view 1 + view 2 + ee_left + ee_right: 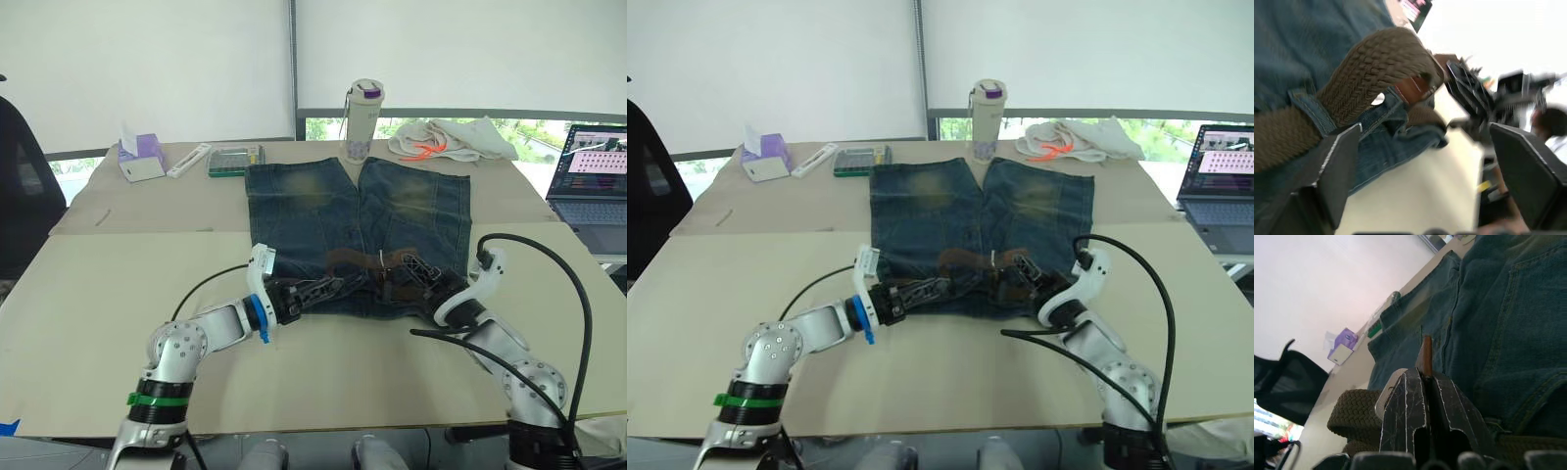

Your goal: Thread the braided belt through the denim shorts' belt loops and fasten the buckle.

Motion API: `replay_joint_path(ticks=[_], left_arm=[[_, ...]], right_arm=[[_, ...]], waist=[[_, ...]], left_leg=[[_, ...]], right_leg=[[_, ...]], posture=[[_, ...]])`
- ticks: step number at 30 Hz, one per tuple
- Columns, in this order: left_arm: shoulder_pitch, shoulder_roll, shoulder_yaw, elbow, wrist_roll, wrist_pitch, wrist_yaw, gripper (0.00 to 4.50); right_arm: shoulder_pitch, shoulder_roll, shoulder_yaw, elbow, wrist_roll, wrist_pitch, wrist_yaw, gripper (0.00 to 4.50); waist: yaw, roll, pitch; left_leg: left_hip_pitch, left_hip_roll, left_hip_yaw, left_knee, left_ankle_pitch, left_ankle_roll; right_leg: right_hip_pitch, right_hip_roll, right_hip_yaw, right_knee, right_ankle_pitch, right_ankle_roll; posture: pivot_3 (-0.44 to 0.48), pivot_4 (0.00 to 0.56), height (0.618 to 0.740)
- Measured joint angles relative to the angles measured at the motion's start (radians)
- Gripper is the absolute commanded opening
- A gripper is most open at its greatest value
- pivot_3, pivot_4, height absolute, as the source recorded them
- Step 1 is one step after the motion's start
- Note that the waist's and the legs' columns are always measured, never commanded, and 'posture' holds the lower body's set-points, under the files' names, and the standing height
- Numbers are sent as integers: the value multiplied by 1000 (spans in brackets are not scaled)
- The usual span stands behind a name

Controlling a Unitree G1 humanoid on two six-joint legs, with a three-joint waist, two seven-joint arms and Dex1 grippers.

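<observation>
The denim shorts (323, 220) lie flat on the table, waistband nearest me and legs pointing away. The braided belt (345, 260) runs along the waistband; in the left wrist view it passes under one of the belt loops (1307, 108) and arches upward. My right gripper (1425, 382) is shut on the belt's brown leather end, right beside the silver buckle (1387, 395). At the waistband's left part my left gripper (331, 286) stands open, its fingers (1334, 169) on either side of the belt and denim edge. The two grippers face each other closely.
At the table's far side stand a bottle (361, 119), a white cloth with orange cord (453, 139), a green box (235, 159), a white remote (188, 160) and a tissue box (140, 157). A laptop (591, 168) sits at the right, a black chair (20, 186) at the left.
</observation>
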Motion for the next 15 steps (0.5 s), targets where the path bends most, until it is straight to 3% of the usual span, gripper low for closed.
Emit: replay_joint_path(ticks=[5, 15], left_arm=[[43, -6, -42, 28, 158, -90, -64, 4354], [77, -53, -56, 38, 243, -88, -76, 4354]], right_arm=[[2, -109, -58, 52, 17, 69, 42, 0], [27, -190, -131, 134, -33, 140, 52, 0]], waist=[[9, -1, 0], [2, -1, 0]], left_leg=[[-2, -1, 0, 1, 0, 0], [-2, 3, 1, 1, -1, 1]], right_leg=[[0, -1, 0, -1, 0, 0], [0, 1, 0, 0, 0, 1]], posture=[[0, 150, 740], [0, 150, 740]])
